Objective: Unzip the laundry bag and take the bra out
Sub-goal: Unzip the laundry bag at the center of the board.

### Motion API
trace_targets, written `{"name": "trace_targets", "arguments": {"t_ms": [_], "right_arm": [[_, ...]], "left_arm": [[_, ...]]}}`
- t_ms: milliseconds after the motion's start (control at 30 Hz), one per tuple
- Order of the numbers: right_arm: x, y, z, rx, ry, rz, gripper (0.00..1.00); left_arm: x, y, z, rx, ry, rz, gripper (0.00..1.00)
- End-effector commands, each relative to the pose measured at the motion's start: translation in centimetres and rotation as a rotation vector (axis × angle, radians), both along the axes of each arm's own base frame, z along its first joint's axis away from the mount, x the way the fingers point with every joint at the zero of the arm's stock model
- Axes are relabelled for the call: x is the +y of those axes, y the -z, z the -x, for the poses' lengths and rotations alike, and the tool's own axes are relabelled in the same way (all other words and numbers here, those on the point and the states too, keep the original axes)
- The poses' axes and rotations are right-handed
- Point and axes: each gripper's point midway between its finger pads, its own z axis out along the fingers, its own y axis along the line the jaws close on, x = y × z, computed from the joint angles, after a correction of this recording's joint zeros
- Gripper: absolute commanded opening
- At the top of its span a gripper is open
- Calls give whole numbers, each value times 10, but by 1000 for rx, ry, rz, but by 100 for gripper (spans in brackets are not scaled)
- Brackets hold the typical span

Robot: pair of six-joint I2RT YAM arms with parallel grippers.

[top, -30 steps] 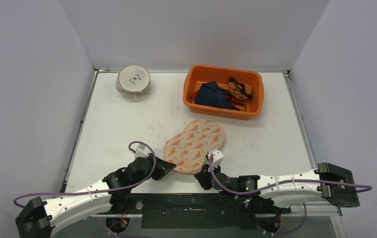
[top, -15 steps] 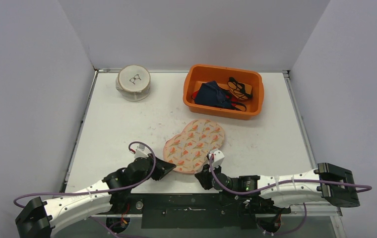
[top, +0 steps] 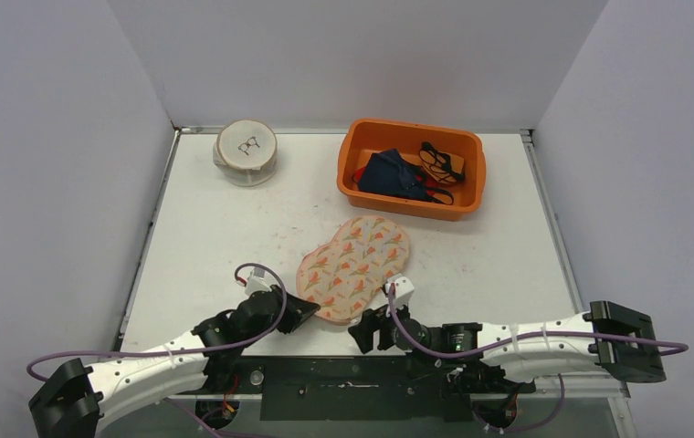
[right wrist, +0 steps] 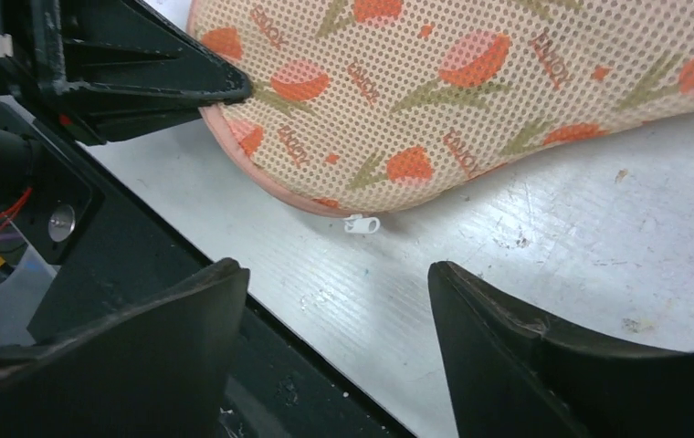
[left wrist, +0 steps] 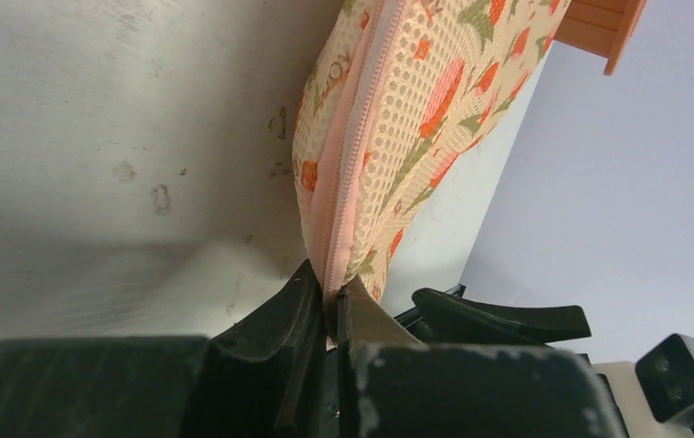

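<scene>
Peach mesh printed with orange flowers and green stems covers the laundry bag [top: 352, 266], which lies flat on the white table [top: 215, 237] just in front of the two arms, its long axis running diagonally from near-left to far-right. The left gripper [left wrist: 330, 297] pinches the bag's near-left edge, its black fingers narrowed tight on the pale pink zipper [left wrist: 352, 155] seam, which runs closed up the side of the bag for as far as the left wrist view shows. The right gripper [right wrist: 336, 274] hovers low at the bag's near edge with its fingers spread wide and nothing between them; a small white zipper pull [right wrist: 362, 224] lies on the table just beyond the gap, at the bag's rim. The two grippers sit near each other, the left one's tip touching the bag and the right one's apart from it. Whether the bra is inside cannot be told through the mesh. At the far side of the table an orange tub [top: 412, 169] holds a dark navy garment [top: 394, 175] and a black strappy item [top: 439, 162], and a round lidded container [top: 247, 152] stands well apart at the far left.
</scene>
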Motion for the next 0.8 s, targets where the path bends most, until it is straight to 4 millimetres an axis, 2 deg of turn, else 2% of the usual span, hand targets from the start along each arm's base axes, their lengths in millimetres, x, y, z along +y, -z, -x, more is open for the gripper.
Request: {"name": "trace_targets", "arguments": {"t_ms": [0, 100, 200, 300, 400, 467, 567, 633, 700, 767], "right_arm": [[9, -19, 5, 18, -17, -70, 79], [6, -21, 3, 53, 33, -99, 85], [-1, -15, -6, 112, 112, -142, 87], [-9, -7, -20, 183, 177, -223, 87], [-16, -9, -36, 223, 227, -318, 87], [-21, -13, -44, 203, 252, -327, 87], [-29, -25, -54, 141, 283, -286, 88], [-38, -30, -60, 100, 309, -251, 88], [-48, -32, -63, 77, 329, -219, 88], [-56, -35, -65, 57, 345, -202, 88]], "left_arm": [[-2, -13, -12, -50, -46, 46, 0], [-1, -15, -14, -58, -56, 47, 0], [0, -14, -14, -59, -64, 54, 0], [-1, -14, -13, -74, -78, 66, 0], [-10, -16, -12, -93, -70, 50, 1], [-20, -17, -11, -100, -37, 25, 15], [-43, -16, -9, -111, 58, -47, 46], [-59, -15, -4, -110, 136, -103, 63], [-70, -16, 1, -102, 202, -167, 74], [-70, -22, 6, -121, 252, -227, 78]]}}
